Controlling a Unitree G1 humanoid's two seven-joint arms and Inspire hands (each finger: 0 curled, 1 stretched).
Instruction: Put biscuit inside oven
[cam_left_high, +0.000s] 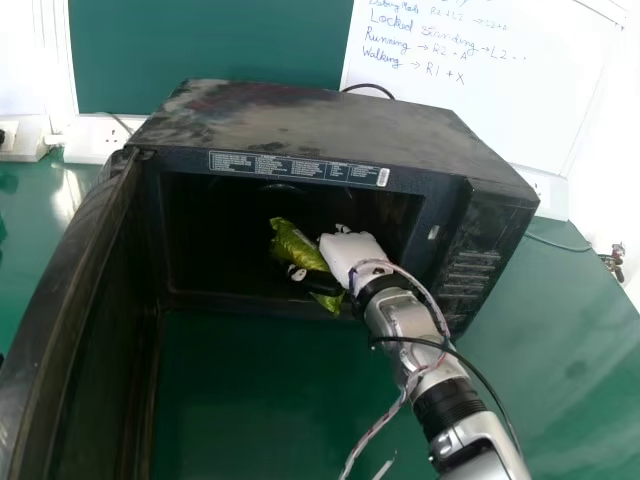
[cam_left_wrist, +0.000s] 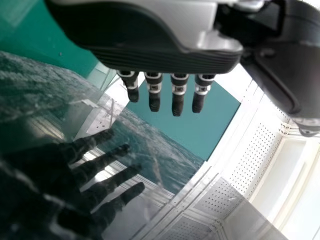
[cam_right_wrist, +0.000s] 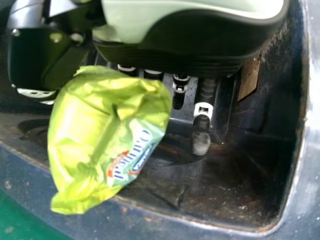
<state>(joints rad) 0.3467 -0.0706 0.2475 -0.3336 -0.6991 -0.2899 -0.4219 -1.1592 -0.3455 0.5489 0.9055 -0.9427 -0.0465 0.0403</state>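
Observation:
My right hand (cam_left_high: 350, 252) is inside the cavity of the black oven (cam_left_high: 320, 120), near its front opening, curled on a green biscuit packet (cam_left_high: 298, 248). In the head view the packet lies along the left side of the hand. From the right wrist, the hand (cam_right_wrist: 202, 135) shows with the crumpled packet (cam_right_wrist: 85, 135) between thumb and fingers, above the oven's worn floor; the packet covers part of the grip. One finger extends clear of it. My left hand (cam_left_wrist: 178, 95) has its fingers straight and holds nothing, beside a dark glossy surface that mirrors it.
The oven door (cam_left_high: 70, 310) stands wide open on the left, reaching toward the front. Green table (cam_left_high: 270, 400) lies before the oven. A whiteboard (cam_left_high: 480, 80) with writing is behind, sockets (cam_left_high: 95, 138) are at the back left, and cables hang along the right arm.

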